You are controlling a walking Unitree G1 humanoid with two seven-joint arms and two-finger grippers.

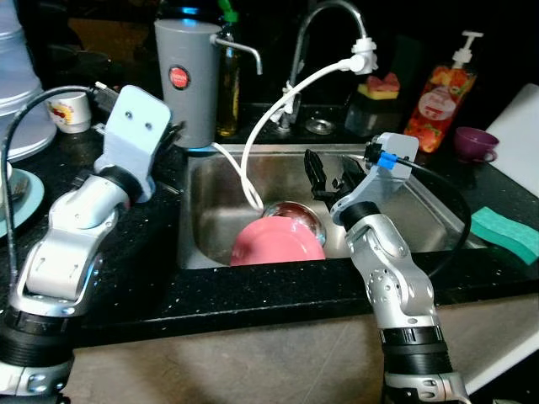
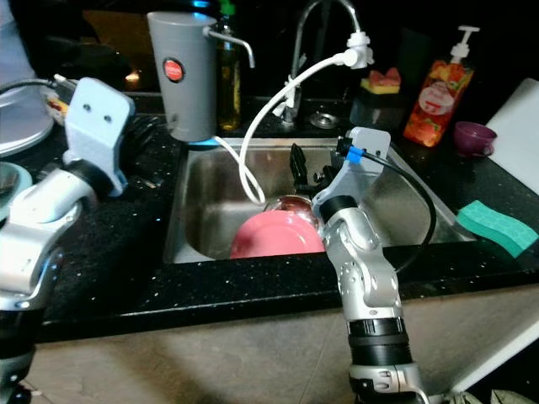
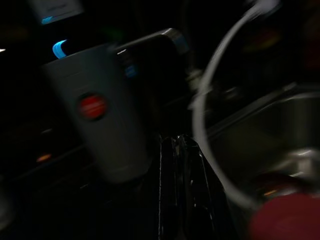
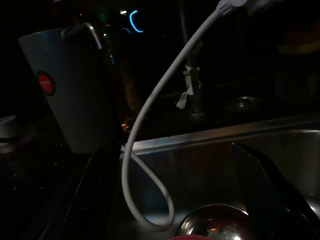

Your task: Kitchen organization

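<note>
Where black counter [image 1: 152,286] rims steel sink [image 1: 215,227] (dim kitchen), left gripper [image 3: 182,165] is clenched; right gripper [image 1: 324,178] unclear.

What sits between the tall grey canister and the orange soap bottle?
In the left eye view, between the tall grey canister and the orange soap bottle stand a dark glass bottle and the chrome curved tap.

The left wrist view is dark and smeared, so the grey dispenser [image 3: 100,125] and the white hose [image 3: 205,100] show only as blurred shapes. The left pincer [image 3: 182,190] is a black mass; whether its fingers part cannot be told. The pink plate [image 1: 276,241] hides the lower half of the steel bowl [image 1: 295,215]. At the frame's left edge, a white mug [image 1: 69,111] has print too small to read.
</note>
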